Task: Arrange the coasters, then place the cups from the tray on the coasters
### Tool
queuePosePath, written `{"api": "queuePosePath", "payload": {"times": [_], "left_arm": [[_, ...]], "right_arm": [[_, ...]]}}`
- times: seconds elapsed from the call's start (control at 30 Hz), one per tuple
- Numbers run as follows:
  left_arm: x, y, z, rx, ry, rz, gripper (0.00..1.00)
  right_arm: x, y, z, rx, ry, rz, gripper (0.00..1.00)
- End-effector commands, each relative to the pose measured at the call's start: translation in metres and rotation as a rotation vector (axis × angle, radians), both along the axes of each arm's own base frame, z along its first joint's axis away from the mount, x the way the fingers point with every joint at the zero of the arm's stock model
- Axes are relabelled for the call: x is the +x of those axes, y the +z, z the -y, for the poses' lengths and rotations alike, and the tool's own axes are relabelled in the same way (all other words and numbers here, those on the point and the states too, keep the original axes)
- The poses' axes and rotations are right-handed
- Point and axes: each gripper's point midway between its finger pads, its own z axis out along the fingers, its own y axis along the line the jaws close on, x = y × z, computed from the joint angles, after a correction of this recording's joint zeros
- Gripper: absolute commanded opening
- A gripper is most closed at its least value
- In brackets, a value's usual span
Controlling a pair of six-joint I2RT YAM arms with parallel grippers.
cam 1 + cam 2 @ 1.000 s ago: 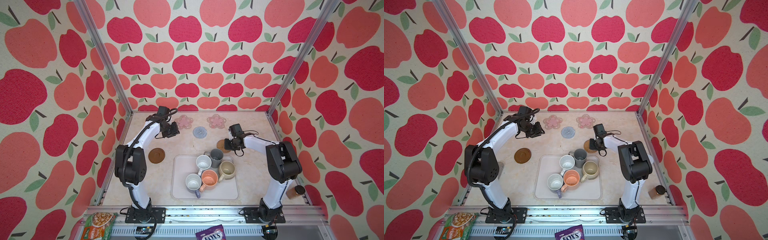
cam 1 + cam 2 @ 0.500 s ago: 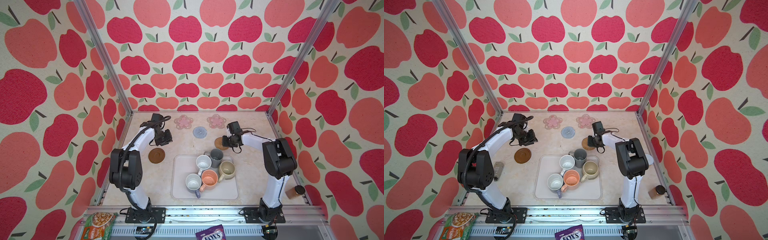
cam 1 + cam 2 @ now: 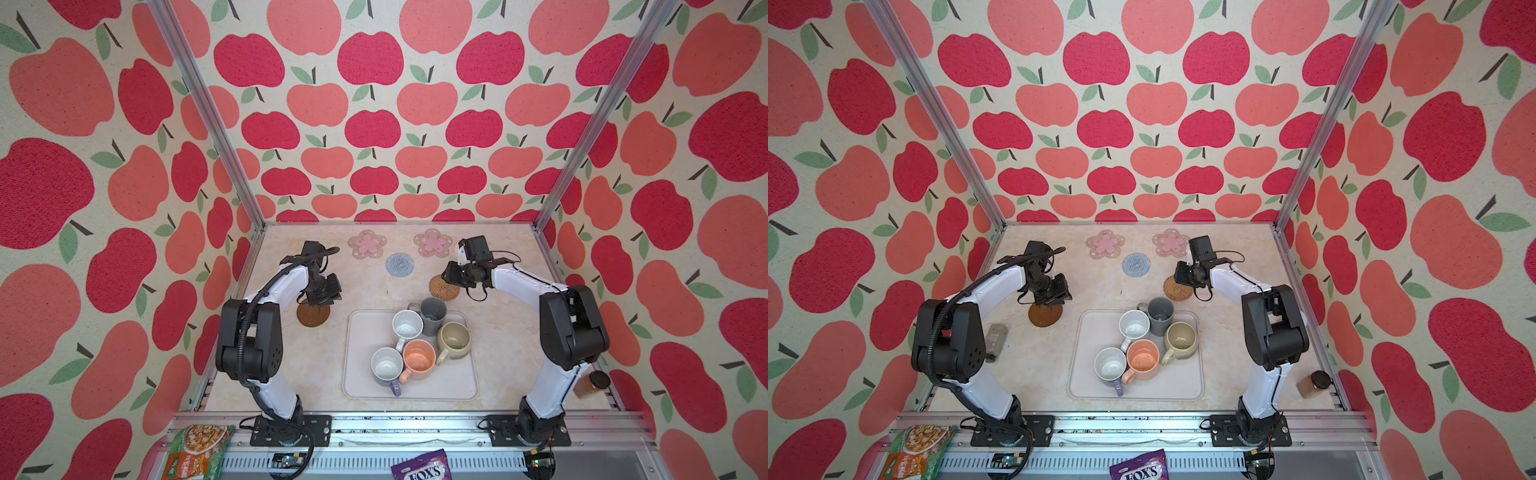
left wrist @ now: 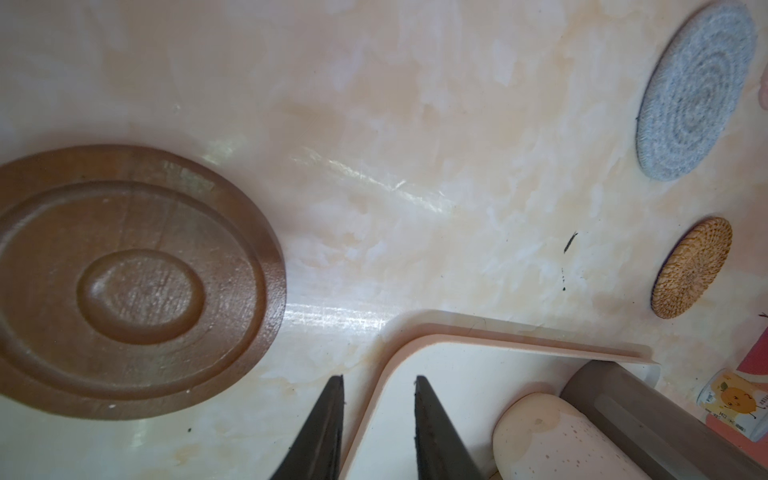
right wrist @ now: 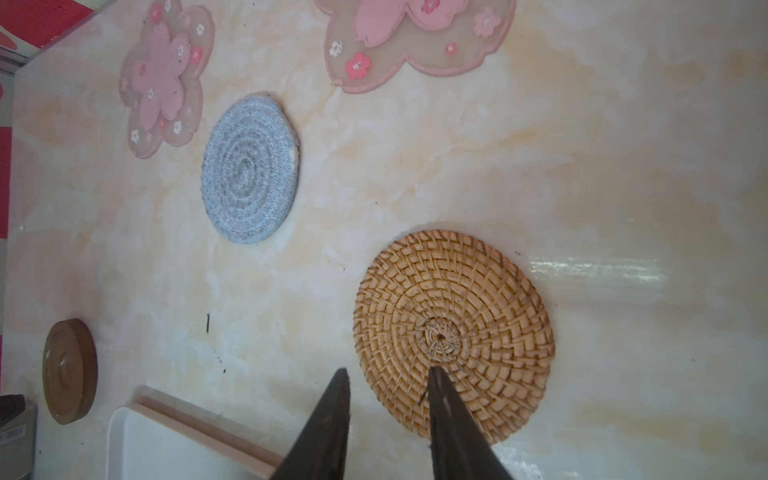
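Ten o'clock off the tray, the brown disc is part-hidden under the left gripper; at one o'clock, the right gripper covers the rattan coaster's edge.

Purple sweets bag at the front edge, before the rail: brand "FOX'S" in white letters, legible in both top views. Green snack packet: print too small to read

We show the left arm and the right arm, each bent at the elbow, with forearms reaching inward toward one another. The left gripper tilts downward with its jaws narrowly parted; its fingertips stand apart in the left wrist view. The right gripper also points low, jaws narrowly parted.
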Motion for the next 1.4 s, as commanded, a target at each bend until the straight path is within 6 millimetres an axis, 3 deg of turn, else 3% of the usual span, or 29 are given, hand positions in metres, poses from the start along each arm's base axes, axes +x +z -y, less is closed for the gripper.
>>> {"api": "queuePosePath", "payload": {"times": [0.0, 0.37, 0.5, 0.63, 1.03, 1.37], "left_arm": [[-0.001, 0.007, -0.015, 0.037, 0.045, 0.031, 0.29], [-0.014, -0.016, -0.06, 0.079, 0.19, -0.021, 0.17], [-0.015, -0.022, -0.077, 0.12, 0.226, -0.033, 0.05], [-0.014, -0.031, -0.086, 0.16, 0.226, -0.057, 0.0], [-0.015, -0.06, -0.085, 0.159, 0.217, -0.102, 0.0], [-0.005, -0.079, -0.066, 0.129, 0.187, -0.125, 0.0]], "right_arm": [[-0.002, 0.024, 0.006, 0.002, -0.018, 0.038, 0.35], [-0.022, 0.042, 0.037, -0.072, -0.046, 0.075, 0.41], [-0.023, 0.047, 0.041, -0.083, -0.047, 0.083, 0.41], [-0.024, 0.051, 0.041, -0.078, -0.052, 0.086, 0.41], [-0.027, 0.05, 0.047, -0.102, -0.071, 0.08, 0.42], [-0.031, 0.047, 0.053, -0.124, -0.083, 0.073, 0.42]]}}
